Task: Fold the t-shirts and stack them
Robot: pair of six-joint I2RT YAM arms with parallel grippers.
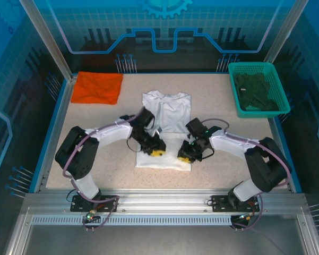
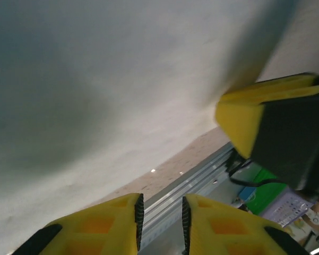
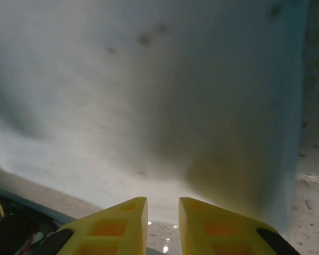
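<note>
Well off to the far left of the left gripper (image 1: 157, 152), the orange t-shirt (image 1: 98, 87) lies folded into a soft, creased rectangle on the speckled table (image 1: 95, 159). The left gripper sits low over the white t-shirt (image 1: 167, 111). Its yellow plastic fingers (image 2: 106, 226), with black ribbed pads, stand a narrow slit apart with nothing seen between them. Its wrist view adds smooth pale cloth beyond the tips and a metal rail (image 2: 201, 178) through the slit.

From above, the white shirt is thin and matt. Its collar lies beyond both grippers and its hem on their near side, so its long axis runs near to far.

The right gripper (image 1: 184, 157) is just beside the left, over the same shirt. Its jaws are likewise barely parted, gripping nothing visible. Its wrist view picks out small dark marks (image 3: 143, 38) on the cloth ahead. Far to its right stands a green mesh basket (image 1: 280, 93) holding dark green cloth (image 1: 255, 93).
</note>
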